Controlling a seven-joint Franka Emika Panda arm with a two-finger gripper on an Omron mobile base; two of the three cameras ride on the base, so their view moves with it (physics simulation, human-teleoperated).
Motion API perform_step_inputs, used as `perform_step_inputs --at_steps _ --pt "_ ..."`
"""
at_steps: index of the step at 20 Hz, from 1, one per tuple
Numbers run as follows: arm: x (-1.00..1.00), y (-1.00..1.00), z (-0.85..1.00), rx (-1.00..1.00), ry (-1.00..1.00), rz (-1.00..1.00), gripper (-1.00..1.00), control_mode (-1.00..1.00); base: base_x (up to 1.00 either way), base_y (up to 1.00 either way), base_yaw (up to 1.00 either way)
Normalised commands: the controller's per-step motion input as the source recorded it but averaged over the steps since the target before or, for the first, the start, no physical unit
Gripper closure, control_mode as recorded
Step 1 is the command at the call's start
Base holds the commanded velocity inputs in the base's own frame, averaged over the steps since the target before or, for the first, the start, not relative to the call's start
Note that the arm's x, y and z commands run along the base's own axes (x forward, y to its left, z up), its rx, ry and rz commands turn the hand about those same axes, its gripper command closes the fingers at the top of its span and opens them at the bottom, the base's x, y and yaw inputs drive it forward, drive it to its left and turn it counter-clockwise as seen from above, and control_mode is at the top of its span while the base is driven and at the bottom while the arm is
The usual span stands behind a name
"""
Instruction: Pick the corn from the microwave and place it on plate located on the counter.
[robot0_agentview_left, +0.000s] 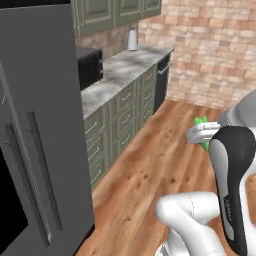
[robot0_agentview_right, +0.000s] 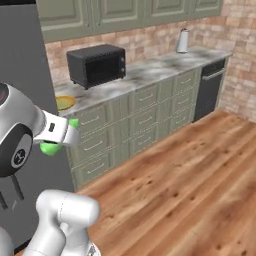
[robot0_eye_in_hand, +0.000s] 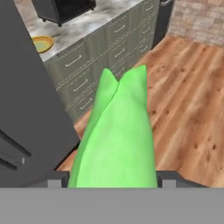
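Our tool (robot0_eye_in_hand: 113, 181) is closed around the corn (robot0_eye_in_hand: 114, 140), the bright green husk rising between the two dark finger tips in the hand view, its leafy tips pointing ahead toward the cabinets; from the left base view we see the same corn (robot0_agentview_left: 202, 131) poking out beyond the white hand, held in mid-air above the wooden floor (robot0_agentview_left: 150, 170), and from the right base view a green end shows on either side of the tool (robot0_agentview_right: 64, 136); the cob touches nothing but the fingers. Beside the hand stands the tall dark grey appliance front (robot0_eye_in_hand: 26, 109), close enough that we judge a wide swing could clip it; beyond it runs the marbled tabletop (robot0_agentview_right: 150, 72) over sage green drawers, and on its near end sits the plate (robot0_agentview_right: 65, 102) with its orange-yellow rim, also seen as a small yellow disc in the hand view (robot0_eye_in_hand: 42, 43); the small black box appliance (robot0_agentview_right: 96, 64) stands just behind it. We take the step in hand to be the carry: the corn is out and gripped, the plate is well apart from it; to do this well we should keep the grip firm, lift clear of the tabletop edge, bring the cob over the plate's pale centre, lower until it is near the surface, and only then let go, since a long tapered cob dropped from height may roll off the shallow rim.
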Motion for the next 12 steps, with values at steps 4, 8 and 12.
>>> perform_step_inputs --at_steps 4,8,12 --pt "0.0 0.0 0.0 0.0 0.0 0.0 1.0 1.0 1.0 -0.47 -0.1" --pt "0.0 0.0 0.0 0.0 0.0 0.0 1.0 1.0 1.0 -0.55 0.29" --pt "0.0 0.0 0.0 0.0 0.0 0.0 1.0 1.0 1.0 -0.59 0.54"
